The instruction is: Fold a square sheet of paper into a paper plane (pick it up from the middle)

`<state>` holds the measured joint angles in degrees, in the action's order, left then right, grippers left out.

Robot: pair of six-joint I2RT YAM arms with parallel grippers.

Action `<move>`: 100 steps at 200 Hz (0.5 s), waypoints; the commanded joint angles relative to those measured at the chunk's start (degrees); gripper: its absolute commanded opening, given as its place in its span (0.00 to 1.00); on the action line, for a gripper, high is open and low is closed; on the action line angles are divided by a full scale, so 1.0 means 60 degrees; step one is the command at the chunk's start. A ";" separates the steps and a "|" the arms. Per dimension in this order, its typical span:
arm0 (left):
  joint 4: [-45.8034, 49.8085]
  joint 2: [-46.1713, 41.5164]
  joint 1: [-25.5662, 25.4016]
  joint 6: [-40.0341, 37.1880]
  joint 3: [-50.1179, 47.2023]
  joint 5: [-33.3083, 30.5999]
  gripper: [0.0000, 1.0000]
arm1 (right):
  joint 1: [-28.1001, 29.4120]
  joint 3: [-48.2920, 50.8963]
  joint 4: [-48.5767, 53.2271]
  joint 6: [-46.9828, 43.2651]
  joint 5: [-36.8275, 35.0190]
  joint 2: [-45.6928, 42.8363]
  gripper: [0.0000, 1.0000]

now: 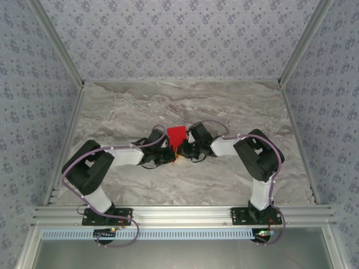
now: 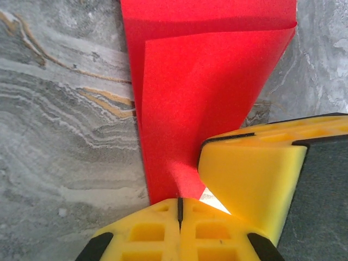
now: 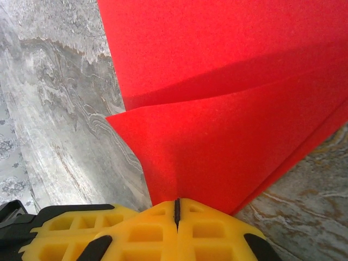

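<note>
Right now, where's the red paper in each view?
Top: paper at picture centre.
Left wrist: paper upper centre, folded, pinched in the shut left gripper.
Right wrist: paper top and right, pinched in the shut right gripper.
Shared landmark: grey marble table.

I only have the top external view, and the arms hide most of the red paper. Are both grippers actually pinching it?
Observer: The left wrist camera shows the left gripper shut on the red paper, clamping it at the sheet's near end.
Operator: And the right one?
Observer: The right wrist camera shows the right gripper shut on the paper too, pinching where the layers come together.
Operator: Layers? Is it folded already?
Observer: Yes. Both wrist views show one flap folded over a back layer, with a shadowed edge between them.
</note>
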<state>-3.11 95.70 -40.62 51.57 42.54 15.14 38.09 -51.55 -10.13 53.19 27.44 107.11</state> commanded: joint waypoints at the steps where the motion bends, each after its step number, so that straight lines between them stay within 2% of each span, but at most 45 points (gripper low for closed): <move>1: 0.0392 0.0196 -0.0074 -0.0024 -0.0250 -0.0245 0.00 | 0.0080 0.0041 0.0184 0.0152 0.0011 0.0232 0.00; 42: 0.1477 0.0148 -0.0072 0.0003 -0.0094 -0.0615 0.00 | -0.0465 -0.0412 0.1203 -0.0798 -0.0673 0.0374 0.00; 100: 0.2218 0.0415 -0.0073 -0.0054 -0.0038 -0.0689 0.00 | -0.2144 -0.1352 0.2126 -0.2234 -0.0723 0.0988 0.00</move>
<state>-0.45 95.77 -40.91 51.59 43.53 13.72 31.27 -57.47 -3.66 45.95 29.10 110.21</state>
